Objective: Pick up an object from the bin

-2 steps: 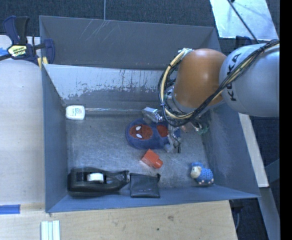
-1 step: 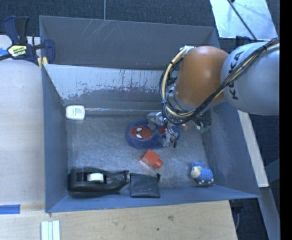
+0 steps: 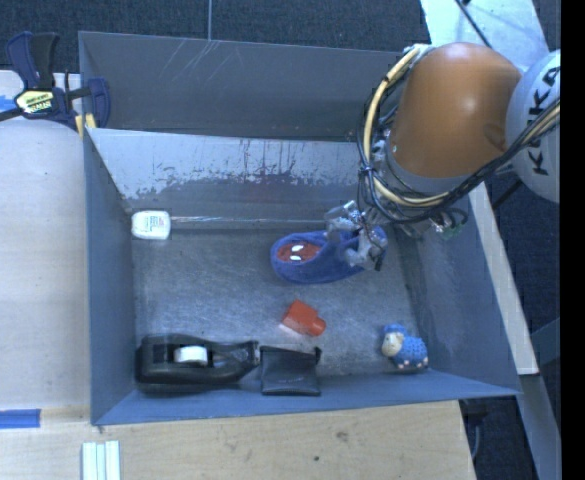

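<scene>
Where the floor of the bin nears the back wall, right of centre, a blue slipper is seen lying, with red and white showing in its opening. The gripper is positioned at the slipper's right end, just beside or touching it; contact cannot be confirmed. Whether the gripper is wide, narrow or closed on the slipper cannot be told, since its tip is masked by the wrist hardware. The wrist is capped by an orange cover, and cables are looped round the cover's left side. The arm is brought in from the upper right, over the bin's right wall.

In front of the slipper, apart from it, a red block is located. A small blue and white toy is found to the block's right, near the front right corner. Along the front wall a black tape dispenser is laid lengthwise, with a white roll visible in it. A flat black pouch is set against the dispenser's right end. At the back left of the floor a white tag is placed at the foot of the back wall, well apart from the other items. The back wall is marked with whitish scratches.
</scene>
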